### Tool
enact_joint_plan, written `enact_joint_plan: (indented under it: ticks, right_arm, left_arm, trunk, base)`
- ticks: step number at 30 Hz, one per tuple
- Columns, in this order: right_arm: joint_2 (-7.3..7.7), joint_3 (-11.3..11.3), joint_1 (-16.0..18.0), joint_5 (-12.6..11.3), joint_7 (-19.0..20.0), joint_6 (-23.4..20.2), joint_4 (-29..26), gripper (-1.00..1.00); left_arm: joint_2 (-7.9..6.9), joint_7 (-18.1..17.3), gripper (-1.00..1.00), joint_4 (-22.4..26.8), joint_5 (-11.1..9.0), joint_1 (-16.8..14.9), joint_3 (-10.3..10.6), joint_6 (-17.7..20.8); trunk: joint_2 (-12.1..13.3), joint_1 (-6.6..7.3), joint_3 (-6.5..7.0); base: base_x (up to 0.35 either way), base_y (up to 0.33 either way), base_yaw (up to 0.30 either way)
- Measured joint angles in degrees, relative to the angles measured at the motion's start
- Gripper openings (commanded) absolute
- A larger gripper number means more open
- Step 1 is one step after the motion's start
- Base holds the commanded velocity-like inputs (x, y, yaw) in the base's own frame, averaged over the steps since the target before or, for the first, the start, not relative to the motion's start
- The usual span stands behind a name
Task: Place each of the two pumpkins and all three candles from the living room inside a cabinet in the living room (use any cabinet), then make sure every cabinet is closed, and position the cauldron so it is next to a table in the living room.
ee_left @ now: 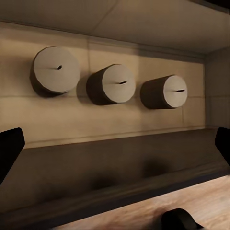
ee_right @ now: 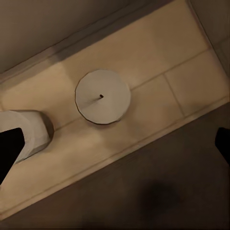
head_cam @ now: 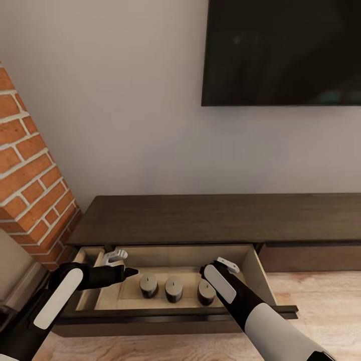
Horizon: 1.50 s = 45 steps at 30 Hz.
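With all 3 candles standing in the open drawer (head_cam: 253,263) of the cabinet (head_cam: 220,218), the step in hand looks like backing both arms out and pushing the drawer shut. To do that well, I would lift each gripper straight up above the drawer walls before any sideways move, so no finger clips a candle, then press the dark drawer front (head_cam: 165,313) squarely near its middle so it slides in without skewing. The right gripper (head_cam: 226,264) hangs over the right end of the drawer, its fingers spread wide with nothing between them; in its wrist view the nearest candle (ee_right: 102,97) sits directly below, upright and untouched. The left gripper (head_cam: 114,256) hovers over the drawer's left end, also spread and empty. The drawer holds a row of 3 candles on its pale floor: the left candle (head_cam: 148,285), the middle candle (head_cam: 174,289) and the right candle (head_cam: 206,292), near each other but apart, all upright. No pumpkin lies in this drawer, so that part of the job looks unfinished. The neighbouring drawer front (head_cam: 311,255) sits closed beneath the television (head_cam: 281,50).
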<state>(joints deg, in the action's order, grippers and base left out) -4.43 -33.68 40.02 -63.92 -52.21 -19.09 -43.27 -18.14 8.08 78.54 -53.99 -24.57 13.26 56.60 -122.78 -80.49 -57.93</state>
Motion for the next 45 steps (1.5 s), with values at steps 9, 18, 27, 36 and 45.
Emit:
enact_joint_plan:
  ticks: [9,18,27,36,45]
  right_arm:
    - [-0.09,0.09,0.00,-0.16,0.02,-2.67,-0.12,1.00]
    - [-0.19,0.03,0.00,-0.22,0.03,-2.82,-0.23,1.00]
    - [-0.24,-0.01,0.00,-0.13,1.50,-2.69,-0.43,1.00]
    - [-0.24,-0.08,0.00,-0.08,2.04,-2.66,-0.40,1.00]
    - [-0.34,-0.09,0.00,-0.07,2.09,-2.62,-0.41,1.00]
  left_arm:
    - [0.00,0.03,1.00,-0.09,0.00,0.00,-0.03,0.00]
    - [0.08,0.03,1.00,-0.21,0.00,0.00,0.00,0.00]
    - [0.09,0.03,1.00,-0.37,0.00,0.00,-0.07,-0.08]
    - [0.09,0.03,1.00,-0.29,0.00,0.00,-0.09,-0.06]
    - [0.09,0.03,1.00,-0.27,0.00,0.00,-0.09,-0.07]
  trunk:
    - [3.61,1.97,1.62]
    - [7.22,3.95,3.23]
    - [10.83,5.93,4.85]
    - [14.44,7.91,6.46]
    - [18.05,9.89,8.08]
  base:
    - [-0.063,0.000,0.000]
    - [-0.011,0.000,0.000]
    - [-0.131,0.000,0.000]
    - [-0.005,0.000,0.000]
    - [-0.001,0.000,0.000]
